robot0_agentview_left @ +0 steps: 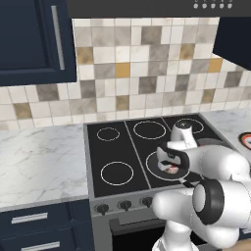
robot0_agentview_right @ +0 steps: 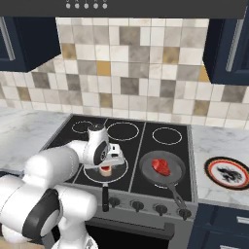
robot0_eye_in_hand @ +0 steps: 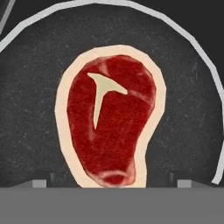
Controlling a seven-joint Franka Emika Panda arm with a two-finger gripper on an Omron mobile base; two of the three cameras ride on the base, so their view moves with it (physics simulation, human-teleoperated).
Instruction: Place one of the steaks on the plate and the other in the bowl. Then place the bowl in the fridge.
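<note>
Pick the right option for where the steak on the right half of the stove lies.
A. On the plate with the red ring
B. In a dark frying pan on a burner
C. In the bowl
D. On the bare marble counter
B: in the right base view that steak lies inside the dark frying pan on the stove's front right burner, while the plate sits apart on the counter to the right.

One steak [robot0_eye_in_hand: 109,122] lies under the pincer [robot0_agentview_right: 106,167], another [robot0_agentview_right: 161,167] in a pan [robot0_agentview_right: 163,170] (plate [robot0_agentview_right: 227,173] apparently right).
</note>
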